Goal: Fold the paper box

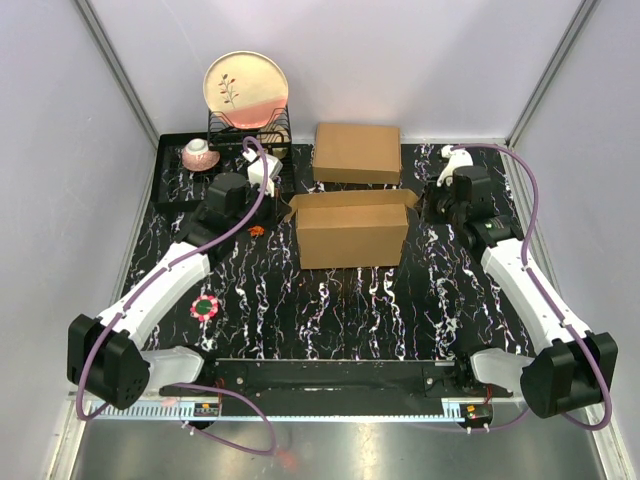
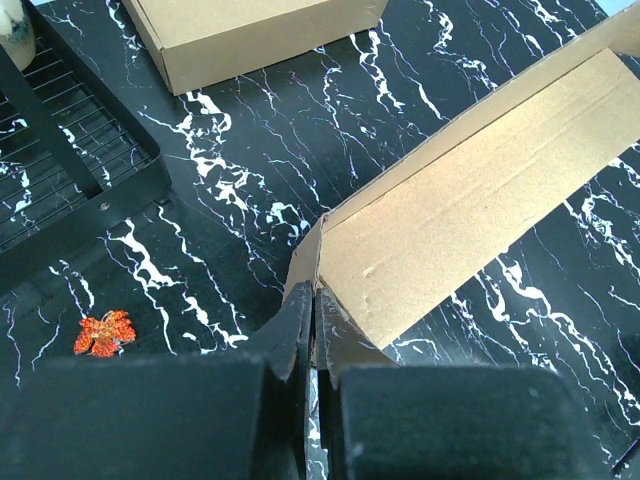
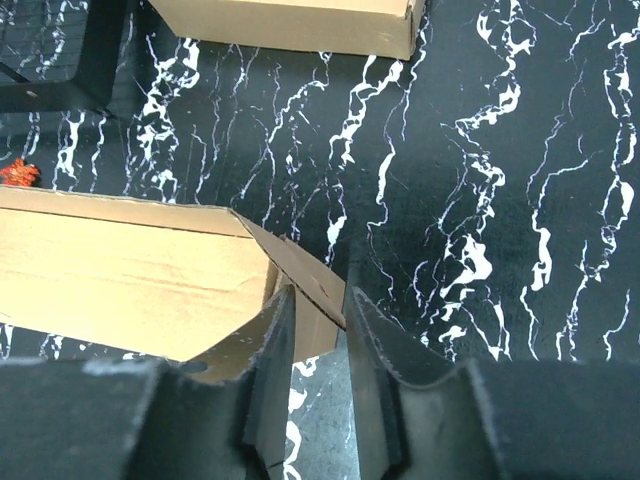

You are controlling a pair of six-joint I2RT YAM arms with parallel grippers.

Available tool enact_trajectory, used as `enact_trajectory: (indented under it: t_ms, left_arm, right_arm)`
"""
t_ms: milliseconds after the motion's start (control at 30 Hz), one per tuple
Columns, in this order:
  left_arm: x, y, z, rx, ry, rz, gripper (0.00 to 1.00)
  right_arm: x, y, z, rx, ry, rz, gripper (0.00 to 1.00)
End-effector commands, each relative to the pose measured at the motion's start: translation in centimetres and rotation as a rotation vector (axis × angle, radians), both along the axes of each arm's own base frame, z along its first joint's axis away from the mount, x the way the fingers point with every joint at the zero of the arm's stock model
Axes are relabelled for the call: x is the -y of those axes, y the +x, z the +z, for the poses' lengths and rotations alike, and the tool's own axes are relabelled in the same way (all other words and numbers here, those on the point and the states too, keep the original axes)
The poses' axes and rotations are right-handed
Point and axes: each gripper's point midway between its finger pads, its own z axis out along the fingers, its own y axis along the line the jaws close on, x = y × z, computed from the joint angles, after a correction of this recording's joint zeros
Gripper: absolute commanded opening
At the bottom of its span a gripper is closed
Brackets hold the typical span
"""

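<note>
The left end effector (image 2: 313, 305) pinches the brown corrugated cardboard box (image 1: 352, 240), while the right end effector (image 3: 318, 305) gapes around a flap that might slip.

There are two brown cardboard boxes: one half-folded paper box (image 1: 350, 235) and one closed cardboard box (image 1: 356, 152). I count one flowered plate (image 1: 246, 88), one black wire rack (image 1: 280, 128), one pink cup (image 1: 199, 153), one small orange ornament (image 1: 257, 231), one round pink-green piece (image 1: 206, 307), and two robot arms: left arm (image 1: 160, 290) and right arm (image 1: 525, 275).
</note>
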Motion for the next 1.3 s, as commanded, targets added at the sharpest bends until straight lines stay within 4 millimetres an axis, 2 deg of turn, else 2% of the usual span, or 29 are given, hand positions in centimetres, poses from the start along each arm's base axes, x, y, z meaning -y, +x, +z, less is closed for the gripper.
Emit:
enact_trajectory:
  t_ms: [0, 200, 400, 767, 967, 1267]
  left_arm:
    - [0.2, 0.4, 1.0, 0.03, 0.013, 0.0, 0.0]
    - [0.4, 0.2, 0.8, 0.032, 0.021, -0.005, 0.0]
    - [0.5, 0.0, 0.6, 0.036, 0.037, -0.008, 0.0]
    - [0.7, 0.0, 0.4, 0.043, 0.057, -0.014, 0.0]
    - [0.6, 0.0, 0.3, 0.035, 0.058, -0.01, 0.0]
    - [1.0, 0.0, 0.6, 0.028, 0.04, -0.015, 0.0]
  right_arm:
    - [-1.1, 0.9, 3.1, 0.097, 0.06, 0.024, 0.29]
    - [-1.8, 0.2, 4.6, 0.109, 0.119, 0.04, 0.2]
    - [-2.5, -0.3, 4.9, 0.075, 0.194, 0.034, 0.14]
    - [-3.6, -0.8, 5.5, 0.043, 0.286, 0.038, 0.08]
    - [-2.8, -0.7, 4.5, 0.066, 0.242, 0.021, 0.06]
    - [-2.1, -1.1, 1.3, 0.063, 0.201, -0.002, 0.03]
